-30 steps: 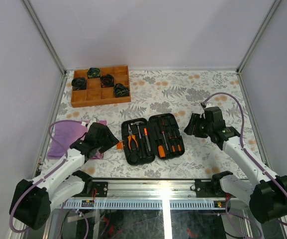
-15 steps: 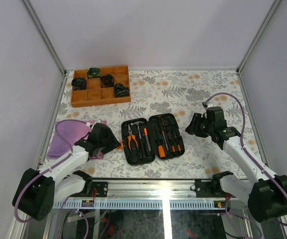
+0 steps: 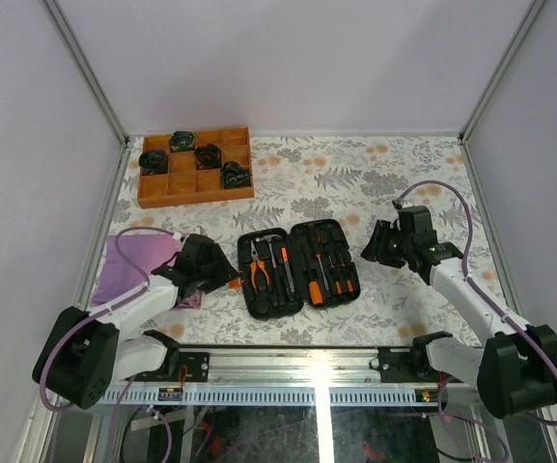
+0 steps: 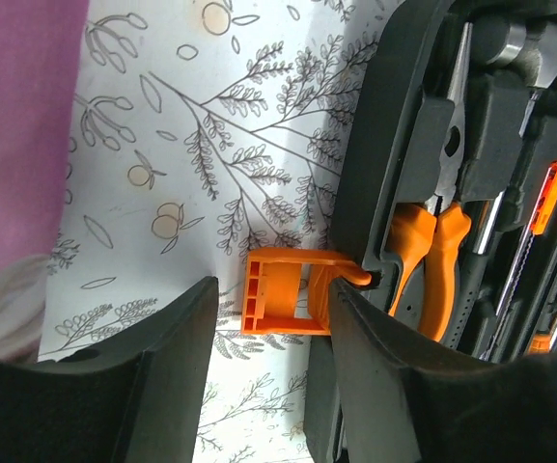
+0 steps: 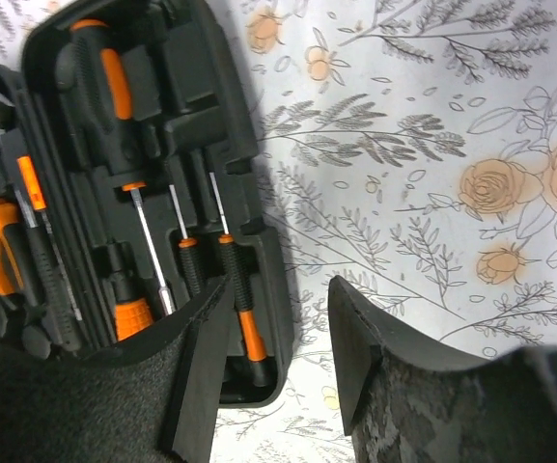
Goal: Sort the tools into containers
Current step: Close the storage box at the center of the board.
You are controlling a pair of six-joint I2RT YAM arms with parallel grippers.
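Note:
The black tool case (image 3: 297,265) lies open at the table's middle. Its left half holds orange-handled pliers (image 4: 431,246) and a steel hammer (image 4: 534,53). Its right half holds several screwdrivers (image 5: 148,246). My left gripper (image 3: 226,278) is open at the case's left edge. The orange latch (image 4: 286,291) lies between its fingers (image 4: 167,371), close to the right one, and is not clamped. My right gripper (image 3: 370,246) is open at the case's right side. In the right wrist view its jaws (image 5: 278,338) straddle the case's outer rim, with one finger (image 5: 196,371) over the screwdriver handles.
A brown wooden compartment tray (image 3: 186,183) with several dark objects stands at the back left. A purple cloth (image 3: 128,262) lies under the left arm, and shows in the left wrist view (image 4: 13,125). Enclosure walls stand on three sides.
My left gripper has moved right and slightly forward to the case's latch, the arm dropping lower. My right gripper has barely shifted.

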